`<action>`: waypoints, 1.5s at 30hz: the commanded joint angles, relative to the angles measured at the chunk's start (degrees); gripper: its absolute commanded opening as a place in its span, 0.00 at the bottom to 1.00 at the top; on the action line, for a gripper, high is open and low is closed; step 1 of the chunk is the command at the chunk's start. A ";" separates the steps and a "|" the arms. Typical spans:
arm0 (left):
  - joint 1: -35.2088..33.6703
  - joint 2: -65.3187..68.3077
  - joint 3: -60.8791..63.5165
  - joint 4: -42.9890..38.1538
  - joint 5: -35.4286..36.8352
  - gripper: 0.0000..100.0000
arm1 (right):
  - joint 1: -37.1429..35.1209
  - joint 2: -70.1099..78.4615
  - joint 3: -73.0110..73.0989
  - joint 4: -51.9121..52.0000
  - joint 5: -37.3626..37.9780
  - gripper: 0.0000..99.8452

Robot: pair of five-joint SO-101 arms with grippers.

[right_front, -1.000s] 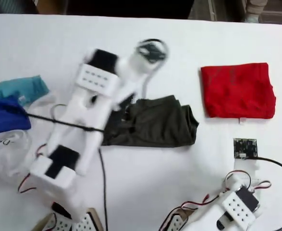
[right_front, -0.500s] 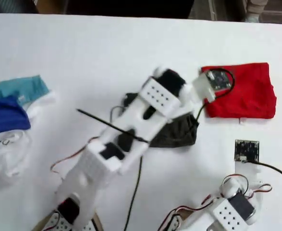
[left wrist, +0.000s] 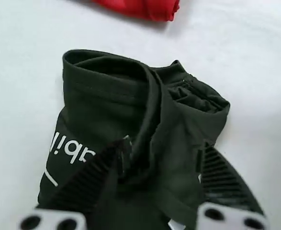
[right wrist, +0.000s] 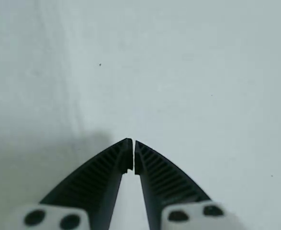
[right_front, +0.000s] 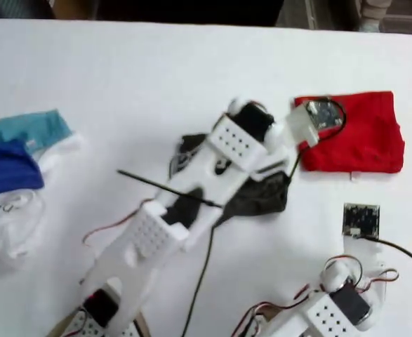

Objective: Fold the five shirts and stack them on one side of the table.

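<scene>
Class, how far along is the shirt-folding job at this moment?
Done: the red shirt lies folded at one side. In hand: the left gripper is at the partly folded dark shirt. Left: the teal shirt, blue shirt and white shirt lie bunched at the other side.

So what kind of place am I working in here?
Probably a lab or hobby workbench: a white table, a bare circuit board mounted on a robot arm, and a folded red shirt laid out.

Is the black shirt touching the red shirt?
Apart. The left wrist view shows bare white table between the black shirt and the red shirt.
</scene>
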 commanded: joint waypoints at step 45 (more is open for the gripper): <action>-68.92 -72.79 109.14 -33.58 -10.20 0.03 | -71.08 80.04 -75.78 12.70 -20.13 0.02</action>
